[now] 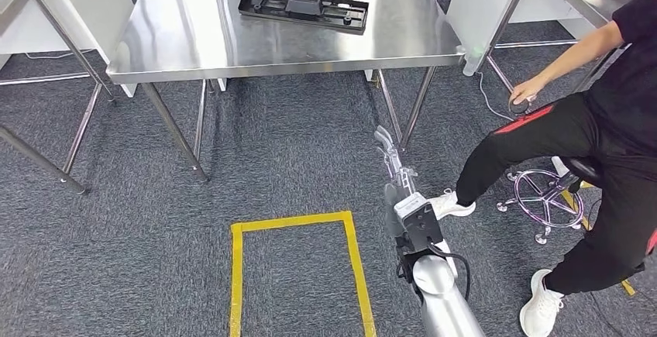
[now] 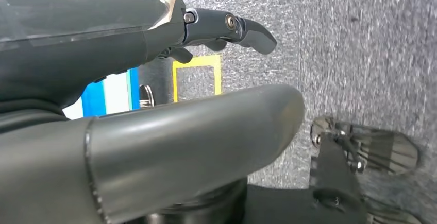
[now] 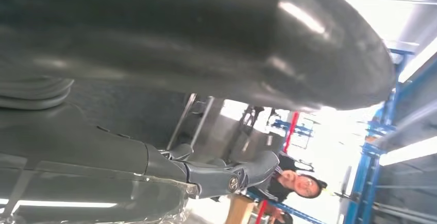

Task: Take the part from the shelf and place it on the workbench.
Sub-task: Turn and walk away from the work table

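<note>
Right robot hand [image 1: 393,168]: low centre-right of frame, fingers apart, empty, pointing up-frame. Part [image 1: 304,8]: black, flat on the worktop [image 1: 178,42], upper centre, long axis across frame, up-left of that hand. Left robot hand [image 2: 227,28]: spread, empty.

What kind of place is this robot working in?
Probably a factory or lab test area: bare stainless steel workbenches on grey carpet, one carrying a black moulded part, a yellow tape rectangle marked on the floor, and blue industrial racking in the right wrist view.
</note>
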### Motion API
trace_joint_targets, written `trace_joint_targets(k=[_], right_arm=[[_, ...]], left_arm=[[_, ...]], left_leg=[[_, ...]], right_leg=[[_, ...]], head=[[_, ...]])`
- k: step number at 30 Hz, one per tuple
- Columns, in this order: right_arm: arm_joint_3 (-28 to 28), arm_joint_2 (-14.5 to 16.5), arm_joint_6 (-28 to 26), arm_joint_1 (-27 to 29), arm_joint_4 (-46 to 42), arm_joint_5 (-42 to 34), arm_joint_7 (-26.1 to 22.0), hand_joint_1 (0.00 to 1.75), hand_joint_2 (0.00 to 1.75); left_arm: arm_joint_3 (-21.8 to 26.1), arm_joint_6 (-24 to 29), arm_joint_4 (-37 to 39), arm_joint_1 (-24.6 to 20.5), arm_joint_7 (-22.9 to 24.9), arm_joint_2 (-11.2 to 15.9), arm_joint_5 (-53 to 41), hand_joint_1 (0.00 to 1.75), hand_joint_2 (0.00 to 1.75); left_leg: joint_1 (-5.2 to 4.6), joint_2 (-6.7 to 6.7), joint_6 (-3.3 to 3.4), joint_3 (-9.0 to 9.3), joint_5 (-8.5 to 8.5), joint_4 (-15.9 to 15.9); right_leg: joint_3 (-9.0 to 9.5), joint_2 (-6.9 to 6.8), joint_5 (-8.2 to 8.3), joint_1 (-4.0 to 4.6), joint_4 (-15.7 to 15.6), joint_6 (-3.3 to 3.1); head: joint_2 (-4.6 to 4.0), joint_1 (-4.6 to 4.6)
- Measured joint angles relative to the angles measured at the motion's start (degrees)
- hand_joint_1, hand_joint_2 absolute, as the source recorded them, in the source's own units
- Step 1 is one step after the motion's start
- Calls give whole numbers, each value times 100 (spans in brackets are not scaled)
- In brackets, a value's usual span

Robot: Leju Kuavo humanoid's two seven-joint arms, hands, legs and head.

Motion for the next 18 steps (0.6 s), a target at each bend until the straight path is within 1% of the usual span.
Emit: trace_joint_targets(k=[1,2,3,4,5,6,7,8,9,10,11,12,13,14,15,16,17,18], right_arm=[[-20,-7,-7,-4,50,18,33,0,0],[-41,-12,-30,-8,96,47,95,0,0],[-72,-20,-91,-13,170,104,213,0,0],[-114,-31,-184,-32,302,183,339,0,0],[-170,-49,-315,-70,512,284,467,0,0],[-243,-77,-498,-130,826,419,591,0,0],[-318,-110,-697,-208,1201,564,684,0,0],[-390,-147,-901,-285,1583,707,789,0,0],[-460,-195,-1096,-355,1971,835,910,0,0],[-520,-238,-1244,-413,2317,920,1047,0,0],[-582,-278,-1342,-452,2632,965,1207,0,0],[-647,-315,-1402,-477,2932,986,1375,0,0],[-714,-343,-1417,-482,3200,985,1564,0,0],[-776,-365,-1399,-468,3437,980,1768,0,0],[-835,-383,-1361,-446,3654,974,1993,0,0],[-888,-396,-1313,-414,3845,973,2222,0,0],[-931,-403,-1255,-376,4016,982,2440,0,0],[-968,-410,-1195,-330,4183,1000,2648,0,0]], left_arm=[[5,1,0,-2,0,-1,-1,0,0],[11,1,0,-6,0,0,-2,0,0],[16,1,1,-6,0,0,-4,0,0],[20,2,1,-1,0,-2,-9,0,0],[24,2,2,4,0,-4,-18,0,0],[28,1,2,8,0,-8,-29,0,0],[31,1,2,9,0,-12,-42,0,0],[32,1,2,7,0,-14,-54,0,0],[32,-1,2,4,0,-16,-67,0,0],[32,-2,1,0,0,-19,-84,0,0],[32,-4,1,-2,0,-20,-101,0,0],[32,-8,1,-4,0,-22,-118,0,0],[32,-13,1,-4,0,-25,-138,0,0],[32,-19,2,-5,0,-25,-157,0,0],[32,-32,1,-8,0,-24,-183,0,0],[32,-48,1,-12,0,-22,-211,0,0],[32,-68,1,-17,0,-20,-238,0,0],[32,-93,0,-23,0,-19,-267,0,0]], left_leg=[[3,14,67,-41,53,-20],[0,27,110,-92,98,-25],[-7,30,137,-152,141,-24],[-13,36,149,-210,185,-23],[-17,42,152,-271,230,-22],[-19,46,149,-333,278,-21],[-20,46,143,-389,325,-20],[-20,41,131,-441,371,-18],[-27,35,113,-487,415,-15],[-36,32,87,-522,461,-12],[-45,31,58,-546,510,-17],[-50,32,30,-564,555,-24],[-49,33,2,-573,602,-31],[-39,26,-24,-590,606,-28],[-29,16,-53,-619,541,21],[-19,7,-83,-675,377,168],[-5,-4,-113,-761,130,426],[5,-9,-141,-862,-146,780]], right_leg=[[-87,3,-156,1,195,-16],[-201,5,-369,-10,496,-49],[-320,5,-586,-10,870,-78],[-407,5,-743,-13,1208,-85],[-429,5,-823,-14,1425,-70],[-352,5,-805,-14,1448,-30],[-169,5,-707,-15,1251,22],[99,5,-586,-16,890,64],[402,6,-500,-11,449,81],[652,8,-458,6,51,73],[812,11,-444,22,-214,52],[875,14,-451,38,-348,28],[862,15,-428,46,-379,5],[841,12,-389,10,-377,-32],[815,6,-353,-16,-385,-74],[785,-2,-307,-42,-389,-130],[750,-10,-265,-61,-391,-182],[695,-16,-227,-45,-383,-216]], head=[[0,1],[0,3],[0,5],[0,4],[0,5],[0,4],[0,4],[0,5],[0,5],[0,2],[0,-1],[0,-4],[0,-7],[0,-6],[0,-8],[0,-12],[0,-17],[0,-24]])
